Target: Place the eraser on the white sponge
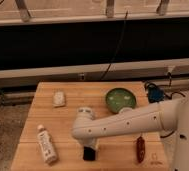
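grasp step: the end effector (89, 145) hangs right over the eraser (90, 155); whether it grips, i cannot tell. next: lift, carry to the white sponge (59, 98), well apart, beyond-left of it.

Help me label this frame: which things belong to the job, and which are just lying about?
Job: eraser, white sponge, gripper at the eraser.
Lying about: bottle, green bowl, dark red object.

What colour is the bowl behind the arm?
Green bowl, clear in the camera view. The hand is down at the black eraser.
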You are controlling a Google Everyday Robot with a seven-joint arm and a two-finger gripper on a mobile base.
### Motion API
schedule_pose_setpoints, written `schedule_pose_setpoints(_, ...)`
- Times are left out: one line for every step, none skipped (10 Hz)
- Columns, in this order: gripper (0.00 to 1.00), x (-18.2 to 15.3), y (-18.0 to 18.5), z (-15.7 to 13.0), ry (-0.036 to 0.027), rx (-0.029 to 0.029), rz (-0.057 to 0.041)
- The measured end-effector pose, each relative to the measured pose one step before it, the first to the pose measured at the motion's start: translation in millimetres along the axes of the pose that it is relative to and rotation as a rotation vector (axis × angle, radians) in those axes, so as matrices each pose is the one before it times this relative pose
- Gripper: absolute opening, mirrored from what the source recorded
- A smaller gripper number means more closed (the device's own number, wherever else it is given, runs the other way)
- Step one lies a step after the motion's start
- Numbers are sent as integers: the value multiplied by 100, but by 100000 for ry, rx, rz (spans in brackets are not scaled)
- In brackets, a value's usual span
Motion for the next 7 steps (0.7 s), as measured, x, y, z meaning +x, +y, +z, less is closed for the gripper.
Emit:
schedule_pose_setpoints(31,43,-49,53,-122,-23,194)
schedule_pose_setpoints(21,282,-184,7,100,406,369)
schedule_pose_setpoints(10,773,-408,-448,702,935,7)
schedule_pose_setpoints(2,754,-388,-941,488,944,270)
schedule_pose_setpoints(0,623,-139,-817,351,150,448)
schedule_pose_setpoints(0,276,-255,-552,161,173,345)
schedule_pose_setpoints(0,45,-202,-41,217,93,-74)
